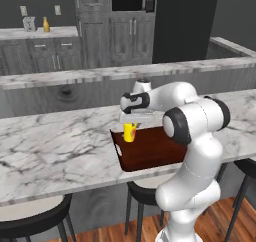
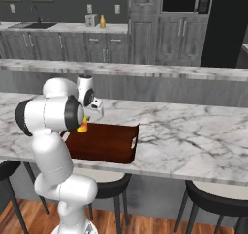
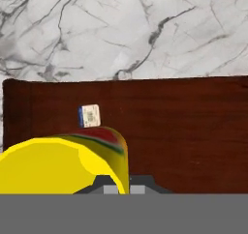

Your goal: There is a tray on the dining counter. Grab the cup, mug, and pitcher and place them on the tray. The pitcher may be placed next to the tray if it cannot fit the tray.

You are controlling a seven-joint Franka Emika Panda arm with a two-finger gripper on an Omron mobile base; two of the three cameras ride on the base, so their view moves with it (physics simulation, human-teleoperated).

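**Yellow cup held over the tray's left end**

The cup (image 1: 130, 131) hangs in the gripper (image 1: 129, 124) just above the tray (image 1: 155, 153), near its left short end; in the hand view the cup's (image 3: 58, 163) rim fills the lower left, with dark tray floor (image 3: 184, 131) beyond it and a small white label (image 3: 89, 115) lying on the wood. The fingers are pinched narrow on the cup's wall. The tray sits at the near edge of the dining counter (image 1: 55, 146), and bare marble stretches wide to either side and behind it. One cup and one tray are on view. On the far worktop a mustard-yellow bottle (image 2: 102, 21) stands just beside a grey toaster (image 2: 90, 20). Dark round stools (image 2: 218, 204) sit beneath the counter.
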